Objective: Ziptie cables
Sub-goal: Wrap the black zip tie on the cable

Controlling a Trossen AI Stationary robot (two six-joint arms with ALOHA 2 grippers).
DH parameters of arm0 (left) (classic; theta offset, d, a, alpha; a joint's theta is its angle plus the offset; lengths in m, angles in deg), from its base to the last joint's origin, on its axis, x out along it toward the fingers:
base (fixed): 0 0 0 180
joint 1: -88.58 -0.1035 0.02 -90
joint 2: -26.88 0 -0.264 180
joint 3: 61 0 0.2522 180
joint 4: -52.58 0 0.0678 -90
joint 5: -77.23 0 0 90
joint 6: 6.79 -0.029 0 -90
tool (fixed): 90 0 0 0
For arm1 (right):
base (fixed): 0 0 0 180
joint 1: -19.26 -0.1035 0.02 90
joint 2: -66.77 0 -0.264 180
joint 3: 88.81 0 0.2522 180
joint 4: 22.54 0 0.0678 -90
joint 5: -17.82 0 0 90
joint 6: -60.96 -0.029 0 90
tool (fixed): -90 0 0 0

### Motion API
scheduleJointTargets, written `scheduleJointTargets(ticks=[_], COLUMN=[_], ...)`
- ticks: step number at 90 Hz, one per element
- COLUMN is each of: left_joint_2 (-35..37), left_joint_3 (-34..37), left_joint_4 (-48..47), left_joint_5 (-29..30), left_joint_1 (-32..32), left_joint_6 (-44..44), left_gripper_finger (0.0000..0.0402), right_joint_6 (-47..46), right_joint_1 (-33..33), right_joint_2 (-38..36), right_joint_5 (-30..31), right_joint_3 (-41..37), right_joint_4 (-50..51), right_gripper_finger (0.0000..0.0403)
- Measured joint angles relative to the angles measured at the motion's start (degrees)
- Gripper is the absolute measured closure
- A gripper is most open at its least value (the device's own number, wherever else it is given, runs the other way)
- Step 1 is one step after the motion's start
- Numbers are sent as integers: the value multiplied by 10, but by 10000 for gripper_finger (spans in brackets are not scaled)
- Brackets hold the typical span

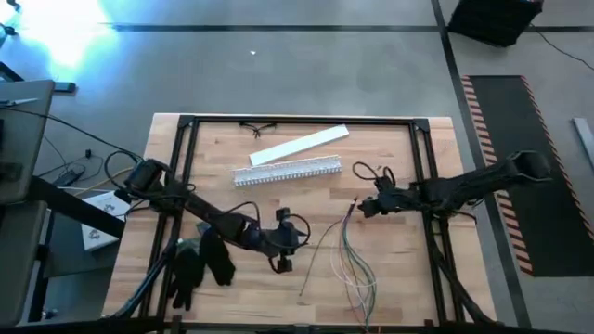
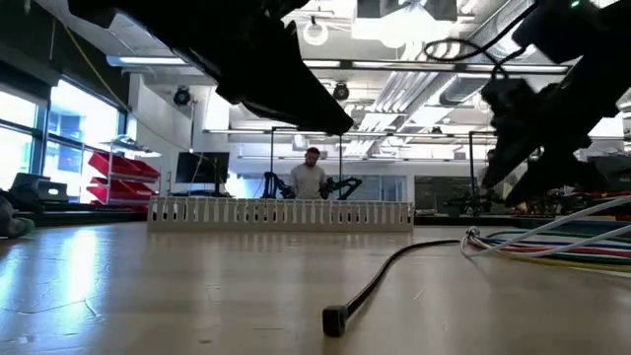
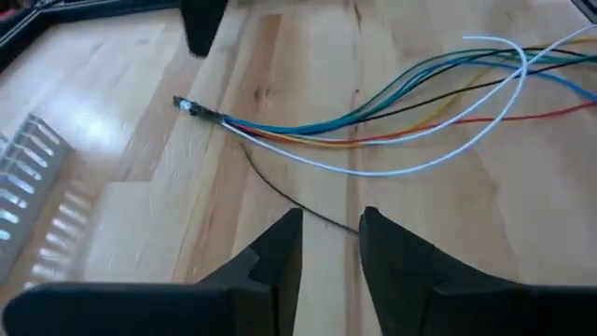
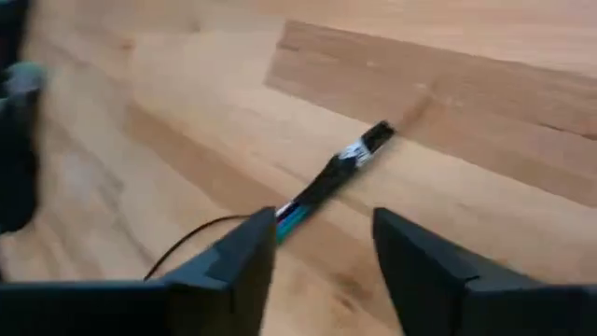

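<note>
The cables (image 1: pixel 351 255) lie on the wooden table as a loose bundle of thin coloured wires, fanned out toward the near edge. Their dark-wrapped end (image 4: pixel 353 155) points toward the far side. A thin black ziptie (image 3: pixel 280 191) lies beside the bundle, with its head (image 2: pixel 335 320) on the table. My right gripper (image 4: pixel 322 247) hovers open above the table, just short of the wrapped end. My left gripper (image 3: pixel 331 238) is open, well above the table near the ziptie, to the left of the cables (image 3: pixel 401 98). I see no touch by either gripper.
A white slotted channel (image 1: pixel 288 172) and a flat white strip (image 1: pixel 299 146) lie at the far middle of the table. A black glove-like heap (image 1: pixel 200 264) sits near the left arm. A black frame (image 1: pixel 186 121) edges the table. A person (image 2: pixel 311 177) stands far behind.
</note>
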Motion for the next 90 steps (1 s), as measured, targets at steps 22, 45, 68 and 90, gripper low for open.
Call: scheduleJointTargets(ticks=[22,45,68,90], left_joint_2=[0,0,0,9], left_joint_3=[0,0,0,0], left_joint_4=[-11,-13,-6,-5], left_joint_5=[24,25,40,76], left_joint_1=[9,8,8,11], left_joint_6=[-9,-4,-4,-6], left_gripper_finger=[312,313,313,313], right_joint_6=[-19,-3,8,52], right_joint_1=[32,35,36,33], right_joint_2=[154,249,272,224], right_joint_5=[10,25,40,54], right_joint_3=[64,120,129,124], right_joint_4=[6,16,18,29], right_gripper_finger=[185,217,328,390])
